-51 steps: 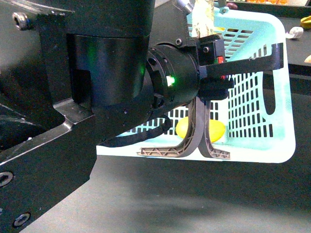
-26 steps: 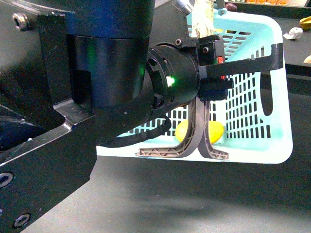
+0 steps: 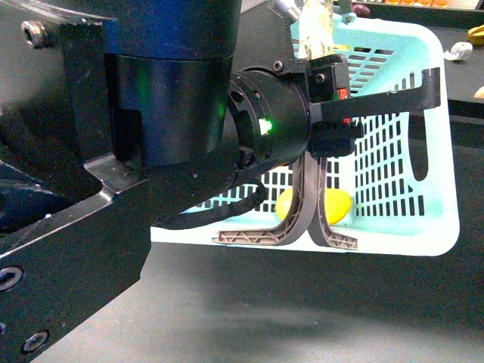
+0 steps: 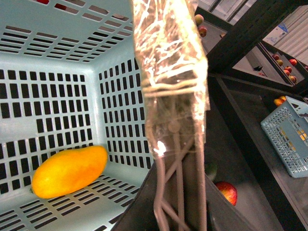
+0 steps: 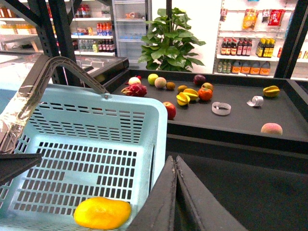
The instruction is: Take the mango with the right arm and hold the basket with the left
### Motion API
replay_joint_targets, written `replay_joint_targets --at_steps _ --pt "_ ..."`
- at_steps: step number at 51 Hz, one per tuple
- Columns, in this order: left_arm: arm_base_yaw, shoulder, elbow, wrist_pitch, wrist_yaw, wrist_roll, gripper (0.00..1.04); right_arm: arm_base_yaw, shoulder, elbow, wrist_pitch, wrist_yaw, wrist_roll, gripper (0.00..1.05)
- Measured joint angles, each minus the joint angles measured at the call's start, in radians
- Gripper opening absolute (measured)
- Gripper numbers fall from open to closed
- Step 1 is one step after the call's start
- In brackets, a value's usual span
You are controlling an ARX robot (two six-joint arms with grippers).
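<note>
The light-blue basket [image 3: 431, 151] hangs in the air with the yellow mango [image 3: 338, 204] lying on its floor. My left arm fills the front view, and its latticed fingers [image 3: 327, 231] are pressed together in front of the basket's near rim. In the left wrist view my left gripper [image 4: 174, 144] is shut on the basket's tape-wrapped handle [image 4: 168, 48], above the mango [image 4: 70, 172] and the slotted wall [image 4: 48, 96]. My right gripper [image 5: 175, 159] is shut and empty, just outside the basket's corner [image 5: 156, 125]. The mango [image 5: 102, 212] lies below and beside it.
A dark table behind holds a dragon fruit [image 5: 134, 90], an apple [image 5: 169, 109], tape rolls [image 5: 221, 108], a starfruit [image 5: 271, 90] and a peach [image 5: 271, 128]. A second blue basket [image 4: 288, 134] and a red apple [image 4: 226, 191] lie beside the held basket. Shelves stand beyond.
The basket sways a few pixels left and back right, and the mango shifts slightly with it. The arm and fingers stay put.
</note>
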Motion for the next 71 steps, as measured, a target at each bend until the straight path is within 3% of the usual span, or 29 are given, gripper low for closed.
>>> replay_joint_targets --at_steps 35,41,71 --pt "0.000 0.000 0.000 0.000 0.001 0.000 0.06 0.002 -0.236 0.000 -0.234 0.006 -0.003 0.02" --pt "0.000 0.000 0.000 0.000 0.001 0.000 0.06 0.002 -0.373 0.001 -0.403 0.006 -0.003 0.02" --pt "0.000 0.000 0.000 0.000 0.001 0.000 0.06 0.002 -0.407 0.001 -0.413 0.005 -0.003 0.02"
